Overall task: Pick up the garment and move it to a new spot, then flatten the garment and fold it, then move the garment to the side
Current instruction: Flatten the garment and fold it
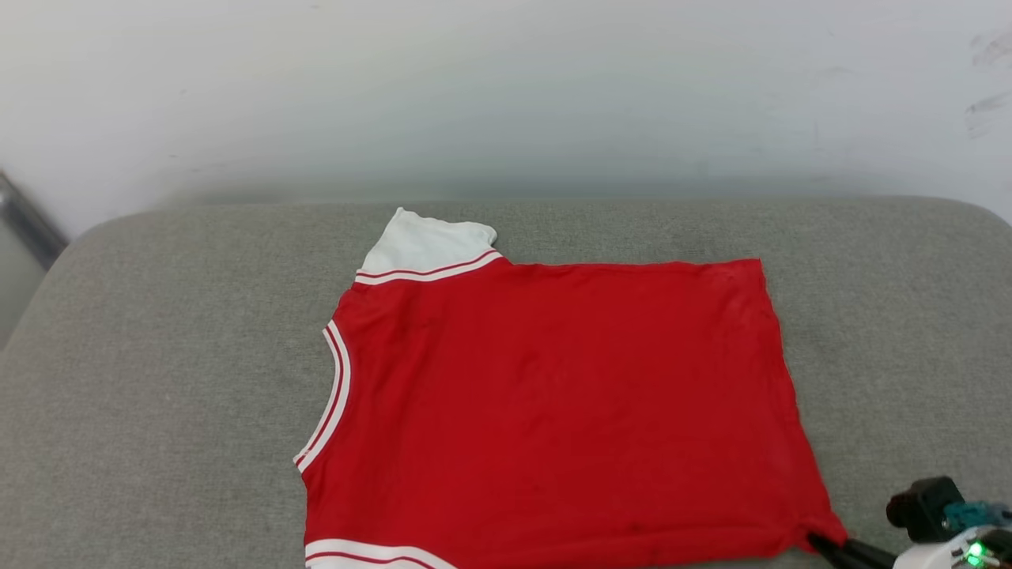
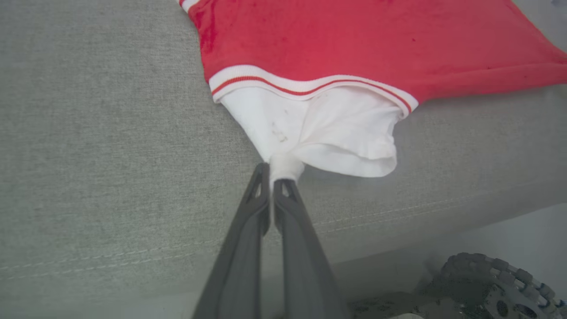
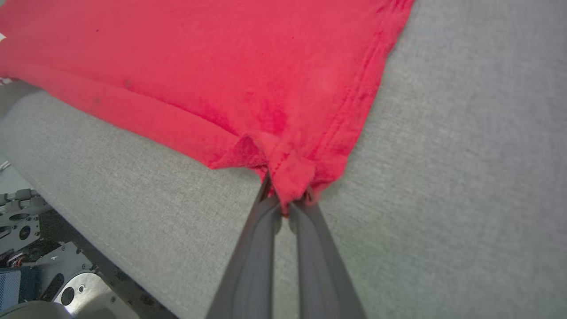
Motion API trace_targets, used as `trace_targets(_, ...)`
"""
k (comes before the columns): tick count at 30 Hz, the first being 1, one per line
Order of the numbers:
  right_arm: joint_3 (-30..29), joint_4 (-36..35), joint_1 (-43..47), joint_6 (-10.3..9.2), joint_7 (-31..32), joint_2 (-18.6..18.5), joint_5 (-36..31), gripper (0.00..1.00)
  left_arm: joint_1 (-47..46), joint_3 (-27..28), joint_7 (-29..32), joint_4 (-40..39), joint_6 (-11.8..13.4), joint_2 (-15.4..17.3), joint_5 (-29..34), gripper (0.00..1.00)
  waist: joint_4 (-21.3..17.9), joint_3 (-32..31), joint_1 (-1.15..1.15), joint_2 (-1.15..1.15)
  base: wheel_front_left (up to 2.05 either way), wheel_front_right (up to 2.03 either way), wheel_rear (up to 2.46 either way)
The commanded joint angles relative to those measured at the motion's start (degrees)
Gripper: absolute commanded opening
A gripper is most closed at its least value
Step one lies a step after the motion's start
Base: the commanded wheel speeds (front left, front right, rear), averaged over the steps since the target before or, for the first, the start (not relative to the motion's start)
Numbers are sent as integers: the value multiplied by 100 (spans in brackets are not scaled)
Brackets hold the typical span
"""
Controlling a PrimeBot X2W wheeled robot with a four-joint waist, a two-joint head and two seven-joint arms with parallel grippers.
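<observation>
- grey woven padded surface (image 1: 150, 371), rounded corners, stitched seam (image 2: 133, 254) running under the left gripper (image 2: 271, 177) fingers
- garment (image 1: 553, 403) lies flat on it, plain red face up, spreading away from both gripper tips
- near white sleeve (image 2: 328, 128) bunched right at the left gripper tips, by the surface's front edge
- red hem corner (image 3: 292, 173) right at the right gripper (image 3: 285, 201) tips
- far white sleeve (image 1: 431, 245) well beyond the left gripper, flat on the fabric

I count one garment (image 1: 553, 411) mid-frame in the head view, with two white sleeves: a far sleeve (image 1: 427, 245) upper centre there, and a near sleeve (image 2: 336, 133) mid-frame in the left wrist view. Two grippers, left gripper (image 2: 271, 175) and right gripper (image 3: 288, 197), two fingers each. One grey cushion (image 1: 158, 379).
</observation>
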Motion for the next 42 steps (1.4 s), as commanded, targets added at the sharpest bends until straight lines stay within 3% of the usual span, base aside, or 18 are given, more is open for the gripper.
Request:
trace_targets(1,-180,-137,301,-4,65,-37,-74,0,95,-2,42,-19,-3,37,-48,0,22,-15,2,0,0,0,0)
trace_targets(8,-1002,-655,810,-4,490,70,-488,0,-213,-5,74,1,-58,95,126,0,5,126,2,0,0,0,0)
trace_targets(15,-1695,-1154,711,-4,891,275,-950,0,-1086,82,201,79,-184,129,500,0,-60,341,2,0,0,0,0)
trace_targets(25,-2539,-1790,109,-4,1493,537,-1406,0,-2765,345,605,312,-655,203,846,0,-279,1043,2,0,0,0,0)
trace_targets(35,-2457,-1517,-647,-4,2091,772,-1451,0,-3960,258,1079,1136,-1202,155,1081,0,-440,1783,2,0,0,0,0)
trace_targets(42,-2137,-875,-1096,-4,2106,947,-1514,0,-4281,54,1162,2106,-1576,-131,1059,0,-459,2077,2,0,0,0,0)
